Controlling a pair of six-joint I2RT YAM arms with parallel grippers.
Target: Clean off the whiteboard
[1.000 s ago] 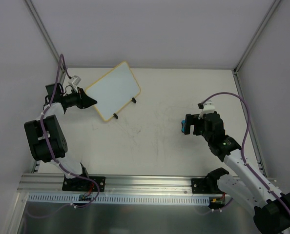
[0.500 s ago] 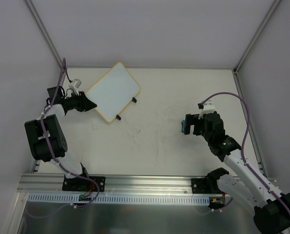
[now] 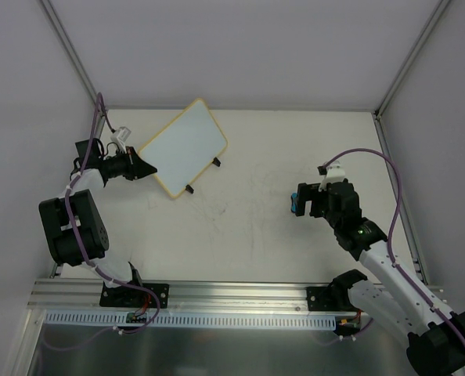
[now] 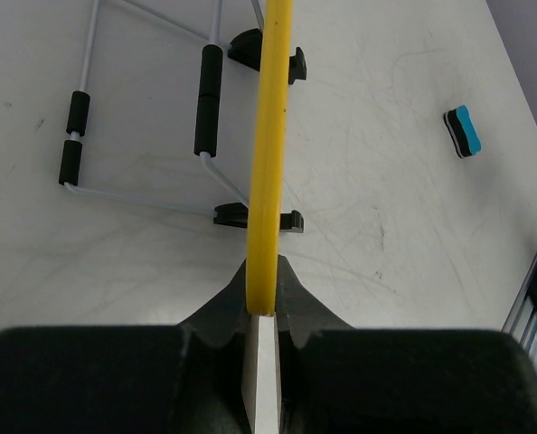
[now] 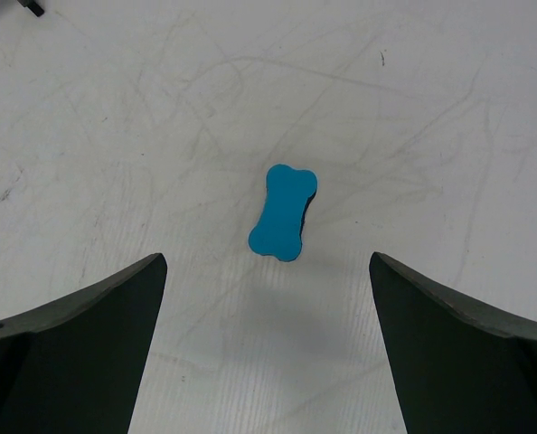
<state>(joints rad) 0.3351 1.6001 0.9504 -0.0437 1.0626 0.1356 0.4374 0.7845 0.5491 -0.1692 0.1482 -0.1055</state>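
While fully closed, left end effector (image 4: 261, 278) pinches whiteboard (image 3: 184, 146)

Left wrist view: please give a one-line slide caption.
Left gripper shut on the whiteboard edge; eraser lies on the table beyond.

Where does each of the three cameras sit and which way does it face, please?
Top external: above and behind the bases, looking down on the table; the left arm and right arm show, the whiteboard at far left.
Left wrist: on the left arm, looking along the left end effector, shut on the whiteboard's yellow rim, seen edge-on.
Right wrist: on the right arm, looking down between the open fingers of the right end effector at the blue eraser.
Shared: both wrist views show the eraser lying on the table.
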